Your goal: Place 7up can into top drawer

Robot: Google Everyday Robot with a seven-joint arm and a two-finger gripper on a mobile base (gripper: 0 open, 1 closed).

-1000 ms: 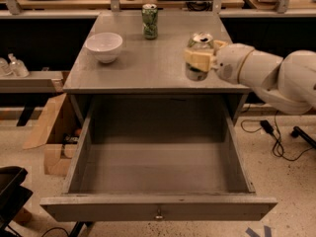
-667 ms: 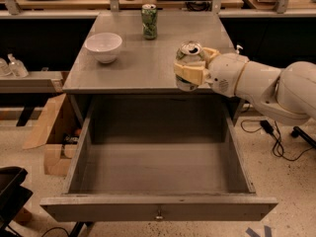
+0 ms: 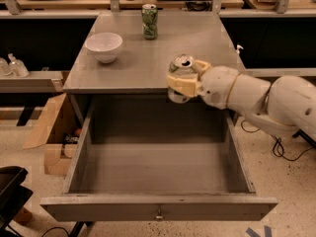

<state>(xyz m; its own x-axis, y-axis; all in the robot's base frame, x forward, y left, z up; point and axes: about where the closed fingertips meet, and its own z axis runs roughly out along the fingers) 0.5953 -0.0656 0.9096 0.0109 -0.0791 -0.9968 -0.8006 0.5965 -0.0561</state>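
Observation:
My gripper (image 3: 183, 81) comes in from the right on a white arm and is shut on the 7up can (image 3: 180, 68), a pale can with a silver top. It holds the can in the air at the front edge of the grey table top (image 3: 128, 68), over the back of the open top drawer (image 3: 158, 209). The drawer is pulled far out and shows a bare grey floor and a small metal pull at the centre of its front panel.
A white bowl (image 3: 104, 46) stands on the table's left side. A darker green patterned can (image 3: 149, 20) stands at the back of the table. A cardboard box (image 3: 49, 137) lies on the floor at the left. Cables lie on the floor at the right.
My gripper has carried the 7up can to the left and toward the front, from over the table's right side to its front edge above the drawer.

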